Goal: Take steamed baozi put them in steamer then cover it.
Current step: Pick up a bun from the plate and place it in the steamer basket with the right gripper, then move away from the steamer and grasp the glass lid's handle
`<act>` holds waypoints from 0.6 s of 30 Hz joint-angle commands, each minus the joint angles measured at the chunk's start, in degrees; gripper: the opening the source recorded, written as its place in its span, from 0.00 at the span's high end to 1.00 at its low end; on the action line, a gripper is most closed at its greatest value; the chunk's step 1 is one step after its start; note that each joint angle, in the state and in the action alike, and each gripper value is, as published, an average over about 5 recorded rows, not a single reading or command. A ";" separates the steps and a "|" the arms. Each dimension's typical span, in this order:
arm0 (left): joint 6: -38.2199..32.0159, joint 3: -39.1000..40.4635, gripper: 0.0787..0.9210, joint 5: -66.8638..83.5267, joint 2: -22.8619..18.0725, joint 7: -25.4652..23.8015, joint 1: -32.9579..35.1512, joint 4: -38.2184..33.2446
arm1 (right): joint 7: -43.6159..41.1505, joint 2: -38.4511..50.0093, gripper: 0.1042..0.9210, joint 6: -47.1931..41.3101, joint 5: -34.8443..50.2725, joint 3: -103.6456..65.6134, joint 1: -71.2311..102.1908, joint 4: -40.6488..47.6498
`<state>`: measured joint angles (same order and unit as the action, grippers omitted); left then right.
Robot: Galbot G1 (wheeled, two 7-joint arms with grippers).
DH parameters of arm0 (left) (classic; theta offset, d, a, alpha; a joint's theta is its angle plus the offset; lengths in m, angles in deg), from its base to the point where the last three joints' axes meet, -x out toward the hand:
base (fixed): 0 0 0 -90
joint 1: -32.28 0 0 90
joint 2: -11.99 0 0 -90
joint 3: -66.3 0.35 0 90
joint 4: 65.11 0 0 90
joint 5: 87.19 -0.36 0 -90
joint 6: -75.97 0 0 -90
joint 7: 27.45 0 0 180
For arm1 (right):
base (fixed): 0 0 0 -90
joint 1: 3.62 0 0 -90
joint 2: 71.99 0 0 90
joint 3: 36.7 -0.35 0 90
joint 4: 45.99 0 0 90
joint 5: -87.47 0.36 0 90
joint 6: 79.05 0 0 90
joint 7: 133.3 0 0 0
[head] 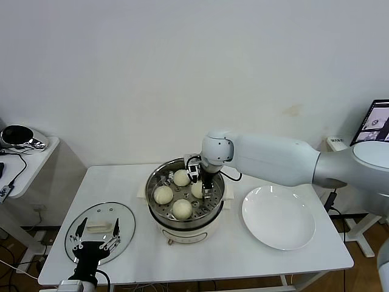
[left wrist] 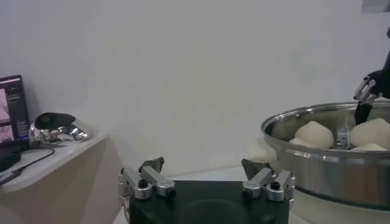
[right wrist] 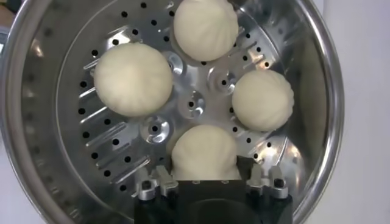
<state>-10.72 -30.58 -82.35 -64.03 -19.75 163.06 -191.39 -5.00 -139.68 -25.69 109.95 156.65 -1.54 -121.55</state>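
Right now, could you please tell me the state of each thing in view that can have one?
Steamer: uncovered, four baozi on its tray.
Baozi: all in the steamer, none on the plate.
Cover: off, flat on the table.
Plate: empty.
Right gripper: open around the nearest baozi.
Left gripper: open, over the cover.

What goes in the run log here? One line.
baozi: four in steamer | right gripper: open over one | cover: off | left gripper: open, idle
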 commanded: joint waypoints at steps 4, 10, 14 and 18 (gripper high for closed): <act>0.11 0.06 0.12 0.46 0.19 -0.10 -0.46 0.48 | 1.86 12.99 0.12 0.78 4.77 -5.66 -7.68 -10.53; 0.15 0.38 0.12 1.23 0.55 -0.48 -0.77 1.70 | 24.39 28.78 0.12 2.67 14.99 -22.99 9.45 -24.22; 0.20 0.31 0.12 1.50 0.55 -0.51 -1.08 2.65 | 41.38 36.86 0.12 13.85 18.47 -41.16 32.87 -28.59; 0.06 0.13 0.12 1.37 0.13 -0.35 -1.37 3.86 | 48.40 36.69 0.12 26.50 15.29 -60.97 56.51 -28.36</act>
<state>-10.66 -30.38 -80.96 -63.65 -20.09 161.76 -188.88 15.69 -117.14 -19.34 120.87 134.76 9.56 -139.70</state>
